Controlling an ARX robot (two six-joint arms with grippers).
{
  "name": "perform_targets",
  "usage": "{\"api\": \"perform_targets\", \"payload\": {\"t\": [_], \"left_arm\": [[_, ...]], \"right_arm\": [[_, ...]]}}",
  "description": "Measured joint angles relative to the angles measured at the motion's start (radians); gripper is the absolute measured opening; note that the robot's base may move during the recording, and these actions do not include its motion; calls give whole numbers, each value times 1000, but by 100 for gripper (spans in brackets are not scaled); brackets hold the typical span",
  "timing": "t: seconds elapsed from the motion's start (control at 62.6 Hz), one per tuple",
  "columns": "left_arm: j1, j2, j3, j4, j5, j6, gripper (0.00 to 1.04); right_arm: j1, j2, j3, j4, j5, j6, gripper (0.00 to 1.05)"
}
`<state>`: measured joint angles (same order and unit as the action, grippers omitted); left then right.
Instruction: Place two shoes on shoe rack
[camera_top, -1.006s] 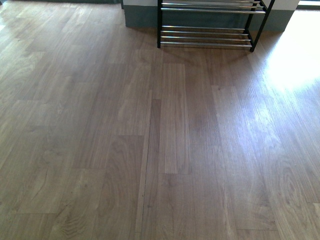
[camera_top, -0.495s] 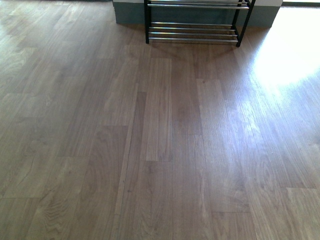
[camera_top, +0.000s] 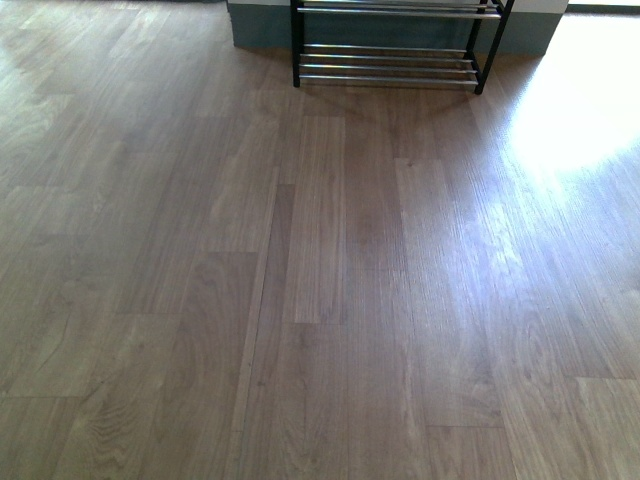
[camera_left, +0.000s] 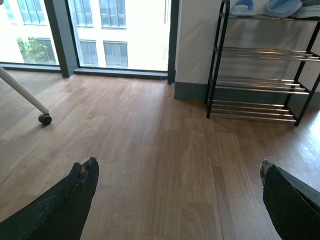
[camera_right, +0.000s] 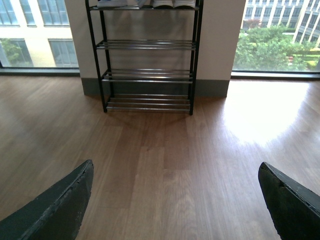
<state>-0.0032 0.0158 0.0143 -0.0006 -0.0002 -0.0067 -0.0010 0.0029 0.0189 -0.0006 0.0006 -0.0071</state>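
Observation:
The shoe rack (camera_top: 388, 62) stands against the far wall, and the front view catches only its lowest chrome tiers. In the left wrist view most of the rack (camera_left: 260, 85) shows, with pale blue slides (camera_left: 282, 7) on its top tier. From the right wrist the rack (camera_right: 147, 75) is straight ahead, and white-soled shoes (camera_right: 172, 3) sit cut off at its top. The lower tiers are bare. My left gripper (camera_left: 178, 167) and right gripper (camera_right: 176, 167) hang open over bare floor, holding nothing. Neither arm shows in the front view.
Wooden plank floor (camera_top: 320, 280) stretches from me to the rack. A white leg with a caster wheel (camera_left: 45, 119) stands at one side near the tall windows (camera_left: 120, 30). A bright sunlit patch (camera_top: 580, 110) lies on the floor beside the rack. Grey skirting (camera_right: 210, 89) runs behind it.
In the front view the rack slid left and slightly up in the picture from about two seconds ago. It has stayed almost still over the last half second.

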Motion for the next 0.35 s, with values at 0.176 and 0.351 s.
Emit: {"api": "perform_targets", "payload": {"t": [0.176, 0.351], "left_arm": [[0, 0, 0, 0, 0, 0, 95], [0, 0, 0, 0, 0, 0, 95]], "right_arm": [[0, 0, 0, 0, 0, 0, 96], [0, 0, 0, 0, 0, 0, 96]]}}
